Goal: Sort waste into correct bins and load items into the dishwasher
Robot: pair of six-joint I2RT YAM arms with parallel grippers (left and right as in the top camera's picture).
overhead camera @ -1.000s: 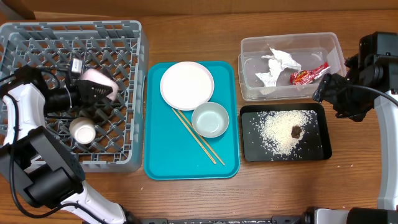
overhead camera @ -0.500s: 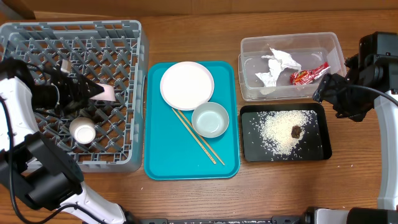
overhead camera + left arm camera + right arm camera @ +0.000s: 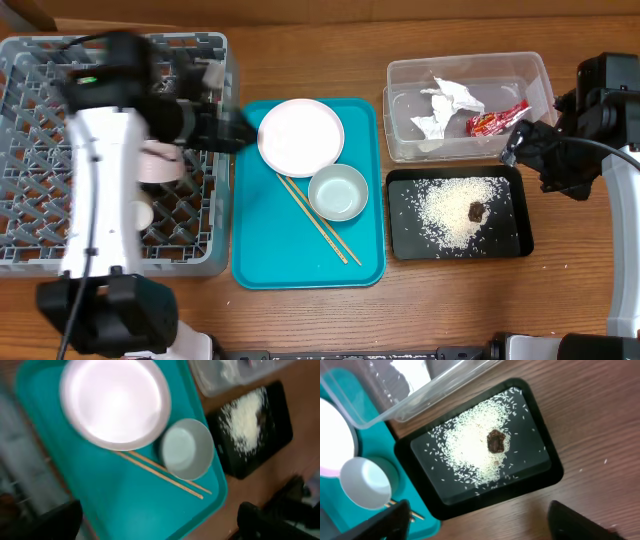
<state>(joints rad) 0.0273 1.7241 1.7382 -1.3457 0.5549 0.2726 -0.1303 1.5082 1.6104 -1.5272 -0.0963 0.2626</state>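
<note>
On the table, the black tray (image 3: pixel 400 245) held rice grains (image 3: pixel 450 205) and a brown scrap (image 3: pixel 477 211); the right gripper (image 3: pixel 479 507) hung above it, jaws spread and empty. On the teal tray (image 3: pixel 262 240) lay the chopsticks (image 3: pixel 320 222), just beside the grey-green bowl (image 3: pixel 337 192), then the white plate (image 3: pixel 300 136). The left gripper (image 3: pixel 160 512) hovered over them, jaws released. Farther back, the clear tub (image 3: pixel 400 80) held tissue (image 3: pixel 445 105) and the red wrapper (image 3: pixel 495 120). The pink bowl (image 3: pixel 160 165) sat in the dish rack (image 3: pixel 200 260).

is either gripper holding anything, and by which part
Nothing is held: the left gripper is open and empty near the teal plastic tray, the right gripper open and empty near the flat black rectangular tray.
</note>
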